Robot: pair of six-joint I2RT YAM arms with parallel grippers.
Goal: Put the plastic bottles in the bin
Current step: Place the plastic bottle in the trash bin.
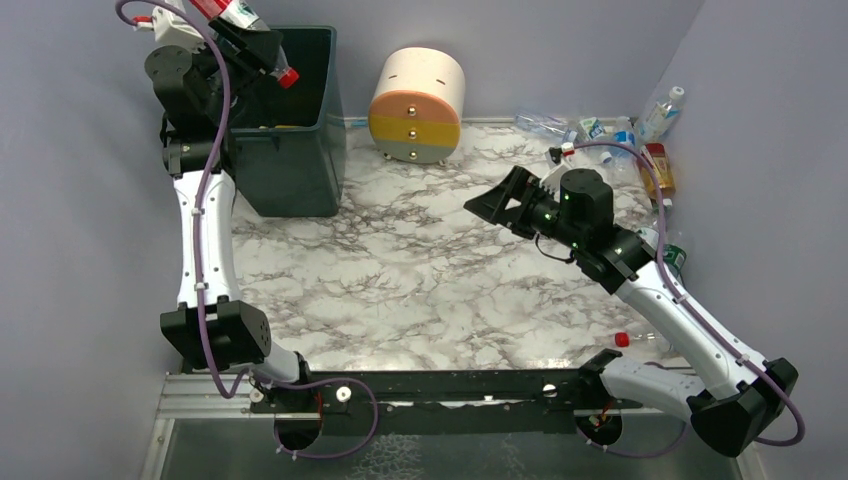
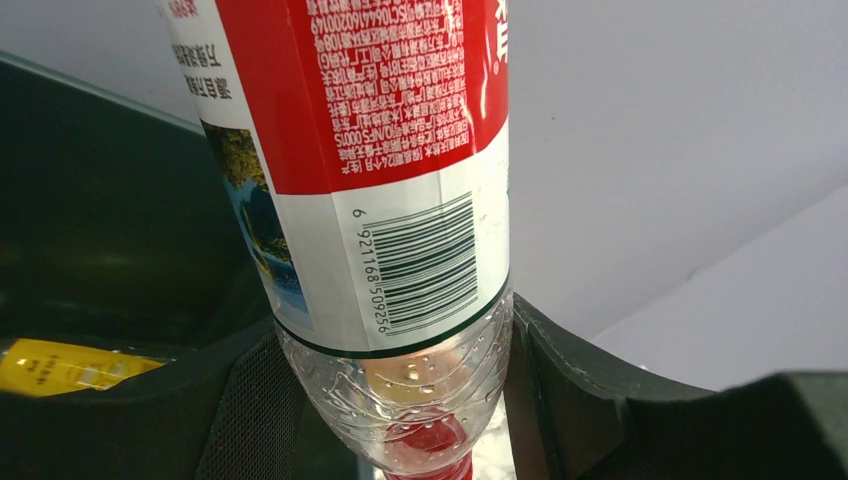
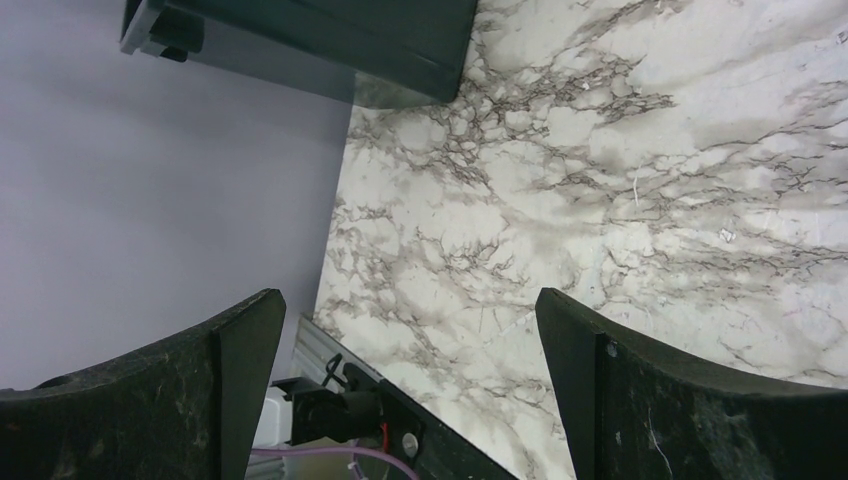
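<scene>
Clamping a red-label bottle [image 2: 380, 150] near the bin [image 1: 300, 160] rim upper left, left fingers [image 2: 570, 380] might bounce it out; right fingers [image 3: 660, 400] gape empty.

— How does the left side stand?
— The white-and-black left arm [image 1: 203, 235] reaches far forward from its base, with the wrist bent at the far end. Its black two-finger left gripper [image 1: 250, 45] is clamped on a clear plastic bottle with a red label [image 2: 370, 120], pinching it near the neck.
— And the right?
— The white-and-black right arm [image 1: 680, 310] lies folded low, its forearm slanting towards the middle. The black right gripper [image 1: 497, 198] points left, jaws spread wide and empty.
</scene>
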